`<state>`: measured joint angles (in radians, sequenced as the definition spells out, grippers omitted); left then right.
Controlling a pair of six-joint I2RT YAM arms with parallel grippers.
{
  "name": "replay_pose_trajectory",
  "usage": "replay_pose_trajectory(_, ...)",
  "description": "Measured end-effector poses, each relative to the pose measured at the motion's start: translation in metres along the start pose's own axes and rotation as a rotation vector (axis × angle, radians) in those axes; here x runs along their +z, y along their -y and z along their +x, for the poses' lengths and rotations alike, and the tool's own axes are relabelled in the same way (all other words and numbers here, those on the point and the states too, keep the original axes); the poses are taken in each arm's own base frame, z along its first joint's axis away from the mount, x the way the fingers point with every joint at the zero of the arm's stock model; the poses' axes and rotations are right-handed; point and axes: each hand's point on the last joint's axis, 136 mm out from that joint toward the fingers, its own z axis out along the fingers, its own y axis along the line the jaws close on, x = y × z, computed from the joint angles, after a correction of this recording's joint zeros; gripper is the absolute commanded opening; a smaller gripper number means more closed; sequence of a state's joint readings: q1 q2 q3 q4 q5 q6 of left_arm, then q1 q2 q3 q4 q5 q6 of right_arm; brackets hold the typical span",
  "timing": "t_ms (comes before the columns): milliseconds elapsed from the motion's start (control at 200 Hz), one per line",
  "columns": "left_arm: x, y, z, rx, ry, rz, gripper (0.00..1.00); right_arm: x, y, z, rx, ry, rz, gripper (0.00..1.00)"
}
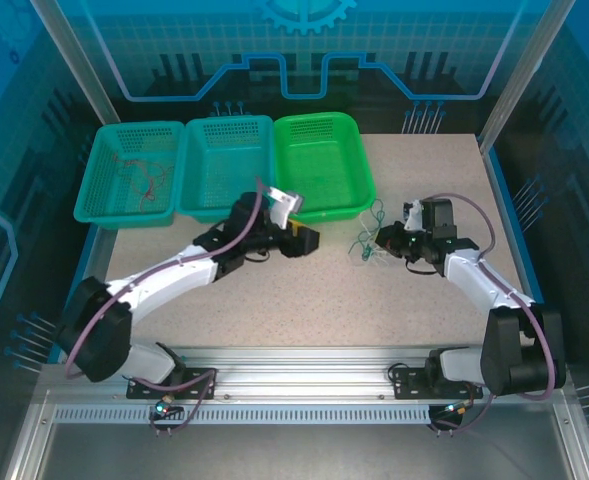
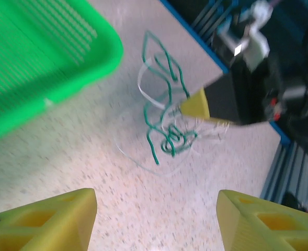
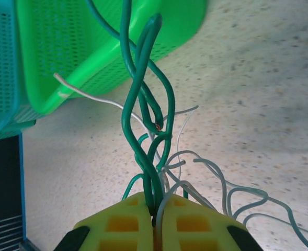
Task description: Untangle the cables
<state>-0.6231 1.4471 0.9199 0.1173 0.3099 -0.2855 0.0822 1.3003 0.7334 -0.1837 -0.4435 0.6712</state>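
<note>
Cables [image 3: 138,63] twist in thin, glossy green and pale loops.

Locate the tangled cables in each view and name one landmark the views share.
Top external: cables right of centre, between the bright green basket and the right gripper.
Left wrist: middle of the frame.
Right wrist: centre, rising from the shut right gripper.
Shared landmark: the bright green basket, upper left in both wrist views.

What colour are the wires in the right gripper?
Green and white wires, best in right wrist view.
</note>
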Motion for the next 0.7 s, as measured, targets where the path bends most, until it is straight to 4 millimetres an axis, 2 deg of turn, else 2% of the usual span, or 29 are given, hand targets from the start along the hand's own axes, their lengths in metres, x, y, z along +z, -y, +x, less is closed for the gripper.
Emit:
replay_pose_trajectory(135, 0.03, -0.001, 0.031, -0.015, -0.089, 0.039, 0.63, 0.003, -0.015, 0.002, -0.043, -0.012, -0.057, 0.0)
replay_pose_trajectory(255, 0.052, -0.014, 0.049, -0.055, -0.142, 0.036, 0.64, 0.004, -0.03, 0.006, -0.08, -0.03, -0.1, 0.0)
replay_pose_trajectory(350, 0.065, -0.018, 0.05, -0.074, -0.147, 0.043, 0.64, 0.004, -0.041, 0.007, -0.106, -0.037, -0.13, 0.0)
replay_pose_trajectory(475, 0.078, -0.016, 0.035, -0.086, -0.107, 0.066, 0.58, 0.004, -0.052, 0.008, -0.13, -0.042, -0.163, 0.0)
replay_pose_trajectory(535, 0.083, -0.014, 0.027, -0.093, -0.082, 0.082, 0.49, 0.004, -0.058, 0.009, -0.141, -0.049, -0.179, 0.0)
replay_pose_trajectory(640, 0.089, -0.01, 0.02, -0.117, -0.057, 0.115, 0.14, 0.005, -0.065, 0.012, -0.157, -0.057, -0.197, 0.0)
replay_pose_trajectory(700, 0.091, -0.01, 0.021, -0.131, -0.056, 0.125, 0.0, 0.005, -0.065, 0.013, -0.159, -0.057, -0.197, 0.0)
